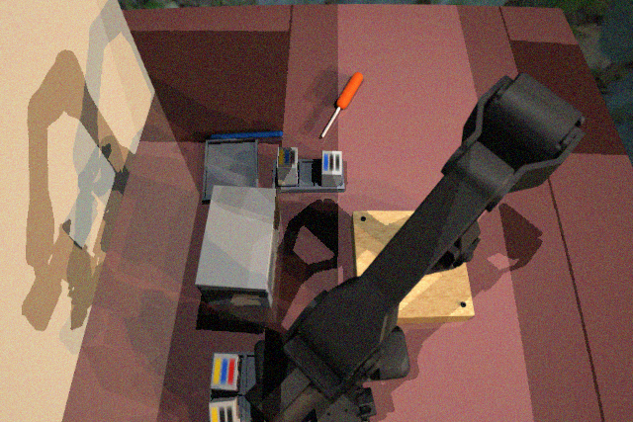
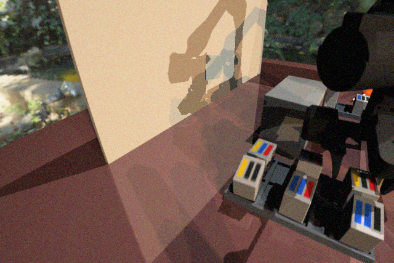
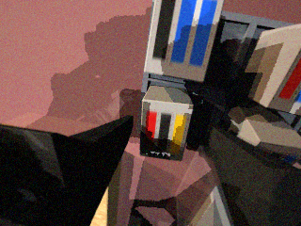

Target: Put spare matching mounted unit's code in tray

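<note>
In the top view the arm (image 1: 408,248) covers much of the wooden board (image 1: 439,299) and most of the parts rack (image 1: 247,381), which the bottom edge also cuts. In the exterior view the arm's dark bulk hides the grey box's (image 2: 294,93) right side.

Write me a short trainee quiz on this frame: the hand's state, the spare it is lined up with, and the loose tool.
1. True or false: the hand is shut on a spare.
2. In the wrist view, which stripe set marks the spare framed between the fingers? A) blue, blue, black. B) yellow, black, red. C) yellow, blue, red.
3. What orange-handled tool lies on the table beyond the tray?

Key:
1. False. The hand is open and holds nothing.
2. B, the yellow-black-red spare.
3. A screwdriver.
</note>
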Robot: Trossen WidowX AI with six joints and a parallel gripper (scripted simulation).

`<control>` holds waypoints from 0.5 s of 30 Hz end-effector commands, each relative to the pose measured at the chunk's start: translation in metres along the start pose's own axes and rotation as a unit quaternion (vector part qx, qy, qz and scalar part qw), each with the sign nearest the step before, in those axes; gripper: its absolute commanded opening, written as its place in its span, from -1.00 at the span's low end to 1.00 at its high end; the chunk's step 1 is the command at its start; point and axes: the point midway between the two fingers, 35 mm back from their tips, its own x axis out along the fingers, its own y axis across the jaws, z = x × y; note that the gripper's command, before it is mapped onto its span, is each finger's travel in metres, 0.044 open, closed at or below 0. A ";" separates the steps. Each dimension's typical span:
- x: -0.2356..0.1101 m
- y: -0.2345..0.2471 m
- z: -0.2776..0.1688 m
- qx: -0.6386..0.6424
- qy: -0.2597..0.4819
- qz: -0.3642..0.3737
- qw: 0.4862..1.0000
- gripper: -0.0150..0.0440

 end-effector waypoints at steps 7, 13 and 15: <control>0.017 0.002 -0.001 0.002 -0.002 0.001 1.000 0.53; 0.024 0.004 -0.001 0.002 -0.002 0.001 1.000 0.53; 0.024 0.004 -0.001 0.002 -0.002 0.001 1.000 0.53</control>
